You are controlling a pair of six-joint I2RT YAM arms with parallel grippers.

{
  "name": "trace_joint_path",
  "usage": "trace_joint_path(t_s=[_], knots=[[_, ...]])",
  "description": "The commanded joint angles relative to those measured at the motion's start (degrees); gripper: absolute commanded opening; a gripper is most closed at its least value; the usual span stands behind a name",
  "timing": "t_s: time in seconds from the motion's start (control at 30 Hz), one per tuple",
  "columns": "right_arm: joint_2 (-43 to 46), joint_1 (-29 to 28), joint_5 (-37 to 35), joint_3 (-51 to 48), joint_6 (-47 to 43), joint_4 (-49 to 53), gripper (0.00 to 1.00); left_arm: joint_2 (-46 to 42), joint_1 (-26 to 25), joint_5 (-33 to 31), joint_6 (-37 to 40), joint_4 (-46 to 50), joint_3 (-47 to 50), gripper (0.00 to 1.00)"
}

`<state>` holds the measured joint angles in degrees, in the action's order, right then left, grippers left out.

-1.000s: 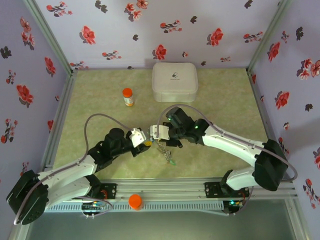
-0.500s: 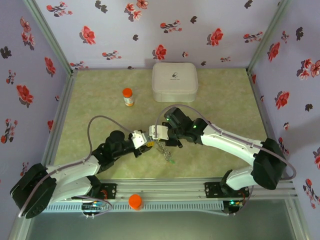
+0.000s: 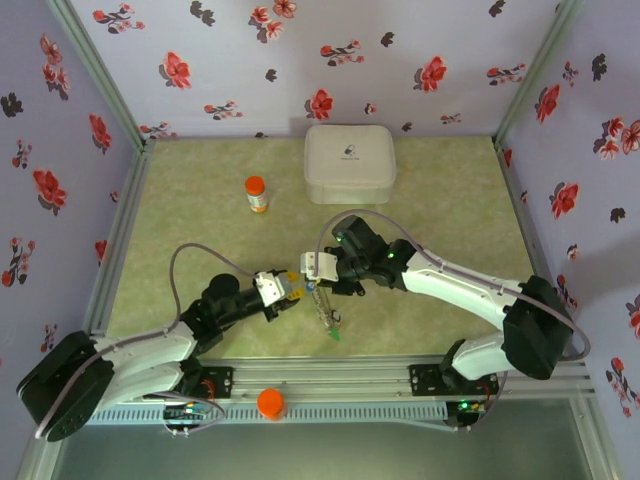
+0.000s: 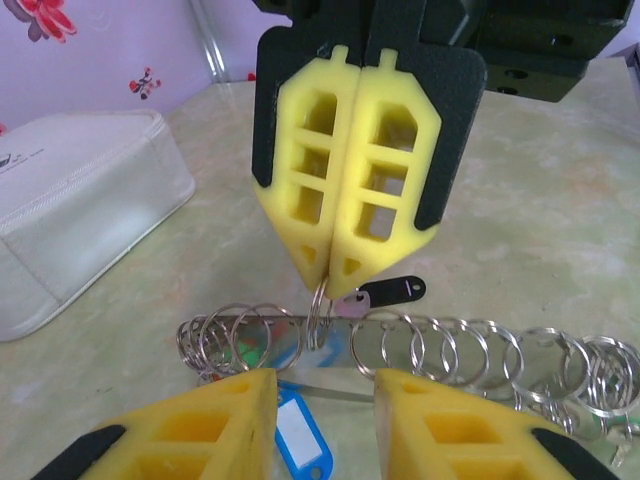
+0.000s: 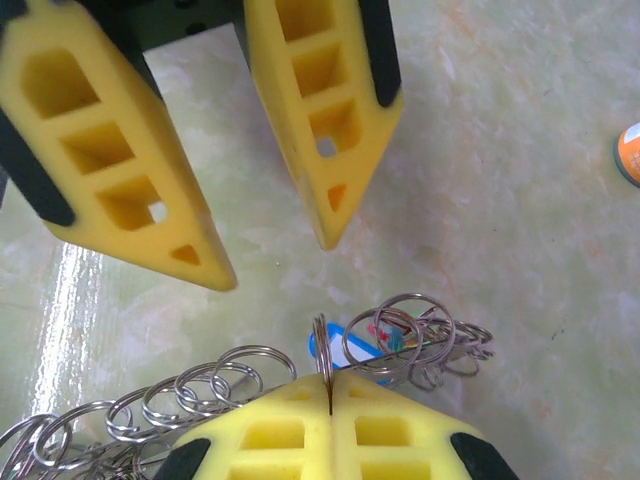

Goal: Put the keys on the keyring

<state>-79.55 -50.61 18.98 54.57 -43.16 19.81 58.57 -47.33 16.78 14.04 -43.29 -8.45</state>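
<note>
1. Two arms are facing each other over the front middle of the desk [image 3: 200, 230], with their fingers nearly tip to tip.
2. The right gripper [image 5: 330, 385] is keeping its two fingers pressed together. They are pinching one small silver ring [image 4: 320, 305] edge-on at the very tips.
3. The left gripper [image 4: 322, 385] is showing its two fingers spread and closed on nothing. They are sitting just apart from the right fingers, and the pinched ring is lining up opposite the gap between them.
4. The keyring [image 4: 450, 345] is running crosswise just below the right fingertips and is carrying a row of small split rings. More than ten are showing, but overlap is preventing an exact count.
5. More than three tags are showing, including these:
   - One blue tag [image 4: 300, 435] is lying under the gap of the left fingers.
   - One dark tag [image 4: 395, 290] is lying just beside the right fingertips.
   - One green tag [image 3: 337, 337] is trailing at the end of the bunch, on the near side of the right fingers.
6. The metal key blades are blending into the rings, so they cannot be counted.
7. One white case [image 3: 349, 163] and one orange-capped bottle [image 3: 257, 193] are standing well beyond both pairs of fingers, apart from each other.
</note>
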Motion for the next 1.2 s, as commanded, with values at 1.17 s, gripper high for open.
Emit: trace_joint_path(t_s=[1.17], knots=[[6.28, 6.81, 19.88, -7.50, 13.50, -16.86, 0.19, 8.33, 0.41, 3.09, -0.04, -14.29, -0.39, 0.00]])
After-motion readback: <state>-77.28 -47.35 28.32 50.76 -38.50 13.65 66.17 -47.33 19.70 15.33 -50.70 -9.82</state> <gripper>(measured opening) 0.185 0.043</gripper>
